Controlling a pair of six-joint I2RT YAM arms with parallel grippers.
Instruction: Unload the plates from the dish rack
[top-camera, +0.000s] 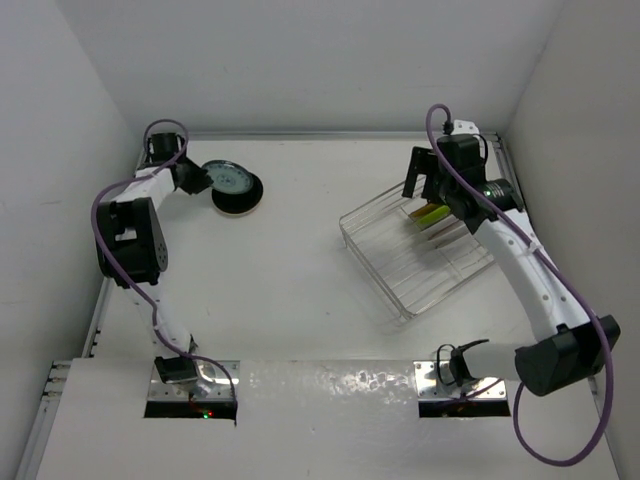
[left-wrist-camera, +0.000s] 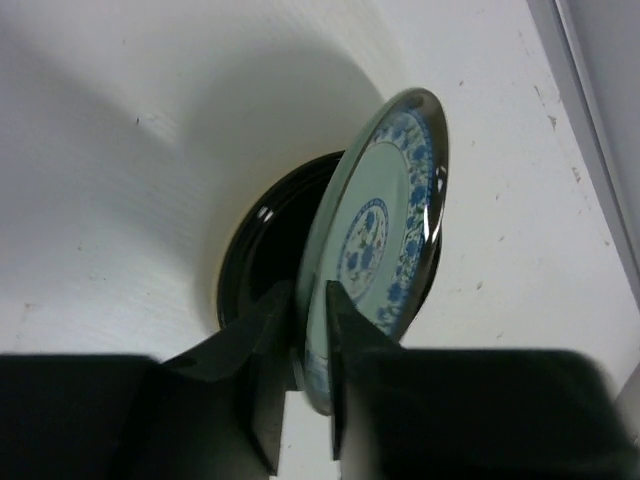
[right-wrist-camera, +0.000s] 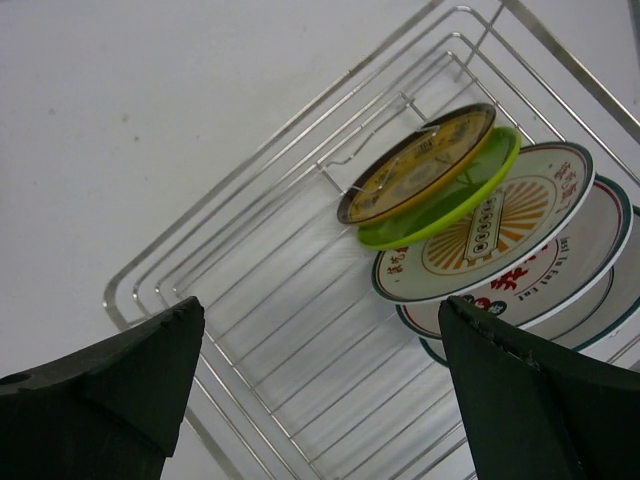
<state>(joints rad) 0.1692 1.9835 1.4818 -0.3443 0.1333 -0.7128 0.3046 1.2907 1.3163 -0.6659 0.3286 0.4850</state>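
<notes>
My left gripper (left-wrist-camera: 312, 300) is shut on the rim of a white plate with a blue pattern (left-wrist-camera: 385, 220), held on edge over a black plate (left-wrist-camera: 262, 250) lying on the table at the far left (top-camera: 238, 196). The wire dish rack (top-camera: 400, 270) sits at the right. In it several plates lean in a row: yellow-orange (right-wrist-camera: 420, 160), lime green (right-wrist-camera: 455, 195), white with an orange centre (right-wrist-camera: 490, 225), and more behind. My right gripper (right-wrist-camera: 318, 310) is open and empty above the rack's bare wire floor (right-wrist-camera: 260, 300), beside the plates.
White walls close in the table at the back, left and right. The right arm's purple cable (top-camera: 560, 290) runs along the arm beside the rack. The rack's raised wire sides (right-wrist-camera: 470, 40) stand around the plates.
</notes>
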